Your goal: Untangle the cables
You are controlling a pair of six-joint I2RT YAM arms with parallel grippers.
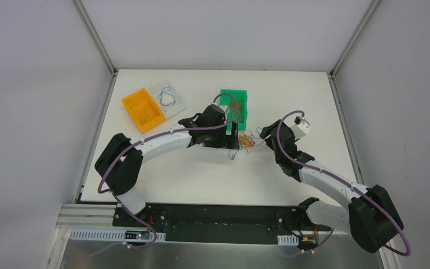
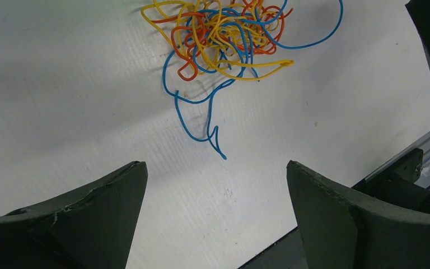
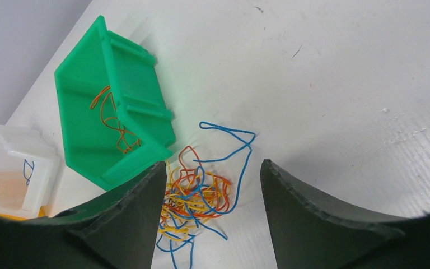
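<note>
Left fingers (image 2: 112, 193) spread, holding nothing, just short of the tangle of thin orange, blue and yellow cables (image 2: 224, 33) on the white worktop (image 2: 50, 84). Right fingers (image 3: 137, 196) spread, facing the same heap. I would pinch only the stray blue wire tail (image 2: 201, 123) and draw slowly, the right side pinning the heap.

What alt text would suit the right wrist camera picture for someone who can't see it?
A tangle of thin orange, blue and yellow cables lies on a white table, framed by the open right gripper. Left of it, a green bin holds orange wire and a clear bin holds a blue wire.
</note>
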